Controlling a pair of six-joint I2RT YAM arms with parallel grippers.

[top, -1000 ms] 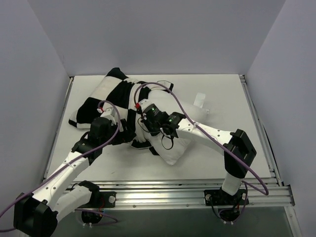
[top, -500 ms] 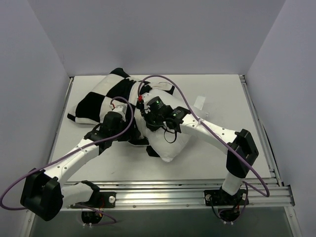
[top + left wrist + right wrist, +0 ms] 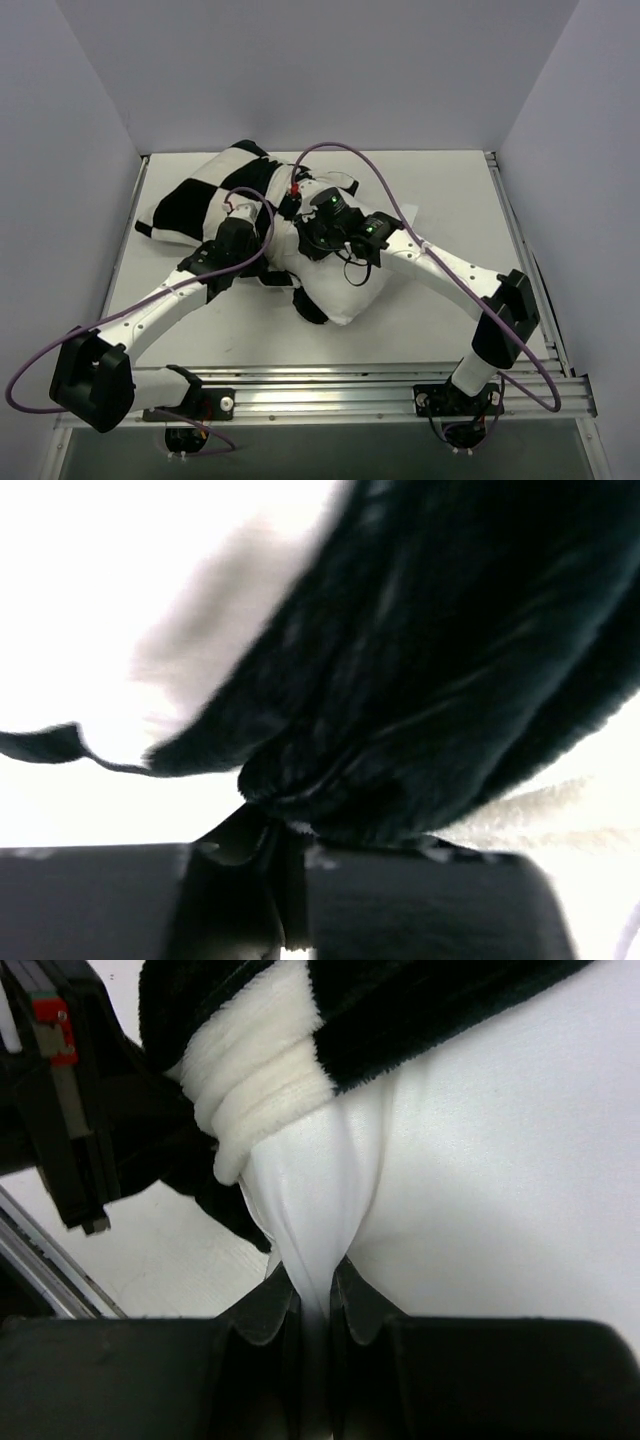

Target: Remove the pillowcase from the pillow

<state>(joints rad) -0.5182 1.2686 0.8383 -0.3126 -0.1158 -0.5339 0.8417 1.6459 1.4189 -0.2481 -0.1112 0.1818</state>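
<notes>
The left gripper (image 3: 285, 880) pinched the pillowcase (image 3: 430, 680) (jaws nearly together). The right gripper (image 3: 315, 1310) clamped a fold of the pillow (image 3: 480, 1180).

The left pincer (image 3: 288, 855) clamps a bunched black plush fold of the pillowcase (image 3: 430, 680), which spreads up and right from the pincer; its white plush edge shows just right.
</notes>
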